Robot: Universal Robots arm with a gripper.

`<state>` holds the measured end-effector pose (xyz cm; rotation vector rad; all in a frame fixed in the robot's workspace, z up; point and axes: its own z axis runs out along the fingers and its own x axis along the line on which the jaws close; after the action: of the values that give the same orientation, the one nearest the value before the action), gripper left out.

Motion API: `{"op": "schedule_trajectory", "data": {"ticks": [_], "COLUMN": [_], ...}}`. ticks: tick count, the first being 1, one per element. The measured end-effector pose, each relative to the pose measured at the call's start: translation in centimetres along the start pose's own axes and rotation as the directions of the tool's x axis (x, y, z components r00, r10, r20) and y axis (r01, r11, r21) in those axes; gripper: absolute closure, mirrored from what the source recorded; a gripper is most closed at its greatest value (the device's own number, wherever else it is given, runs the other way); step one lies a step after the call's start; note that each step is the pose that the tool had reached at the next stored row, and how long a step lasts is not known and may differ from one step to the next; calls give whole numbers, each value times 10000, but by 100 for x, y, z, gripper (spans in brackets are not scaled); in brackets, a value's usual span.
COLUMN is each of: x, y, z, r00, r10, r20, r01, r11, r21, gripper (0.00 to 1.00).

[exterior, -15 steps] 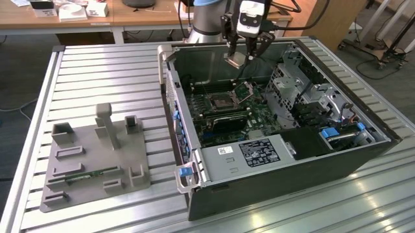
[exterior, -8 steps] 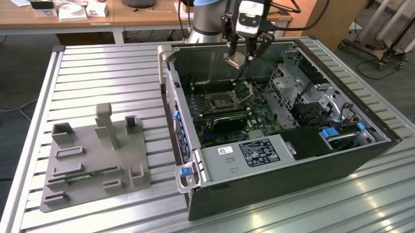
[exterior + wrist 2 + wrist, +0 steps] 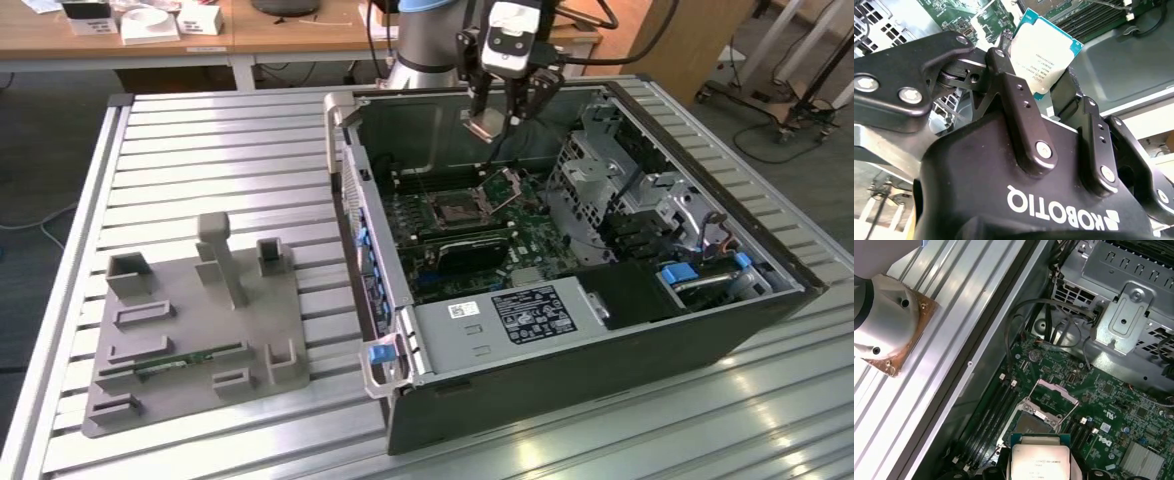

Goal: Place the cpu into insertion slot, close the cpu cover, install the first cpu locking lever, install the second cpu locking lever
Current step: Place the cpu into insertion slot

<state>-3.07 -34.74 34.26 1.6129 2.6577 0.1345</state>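
Slatted aluminium counter [image 3: 200, 150] runs under everything, with a wooden desk [image 3: 267, 35] behind it carrying white boxes. On the counter lies one open computer case [image 3: 601, 370]. To the exterior view's left of it is one grey fixture plate [image 3: 187, 320], with one green memory stick [image 3: 174, 362] lying in a groove.

My claw [image 3: 511, 112] hangs over the case's interior, apart from the board below. Its two fingers [image 3: 1019, 105] are pinched on the cpu [image 3: 1046, 47], one on each of two opposite edges (the second wrist view looks along my knuckles, with the chip's pale metal lid facing the camera).

In the first wrist view the cpu [image 3: 1040, 462] sits nearest the lens. Beyond it is the insertion slot [image 3: 1036, 422], uncovered, with its dark centre showing. The cpu cover [image 3: 1056, 390] stands tilted up from the slot's far edge.

That view also gives me the neighbours:
- long black memory slots [image 3: 991, 412] just beside the socket
- a loop of black cables [image 3: 1049, 325]
- a silver drive cage [image 3: 1124, 315] near them

The exterior view shows the slot [image 3: 450, 211] and raised cover [image 3: 505, 184] lower than my claw. It also shows several blue plastic tabs [image 3: 380, 353] on the case.
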Motion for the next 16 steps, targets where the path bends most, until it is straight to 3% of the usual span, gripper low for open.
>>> {"op": "schedule_trajectory", "data": {"ticks": [5, 11, 16], "x": [0, -1, -1], "y": [-1, -2, -3], "z": [12, 25, 29], "r00": [9979, 9897, 9864], "r10": [640, 1428, 1634], "r20": [56, 125, 144], "r01": [-640, -1427, -1634], "r11": [9979, 9898, 9866], "r21": [-15, -37, -43], "gripper": [45, 45, 45]}}
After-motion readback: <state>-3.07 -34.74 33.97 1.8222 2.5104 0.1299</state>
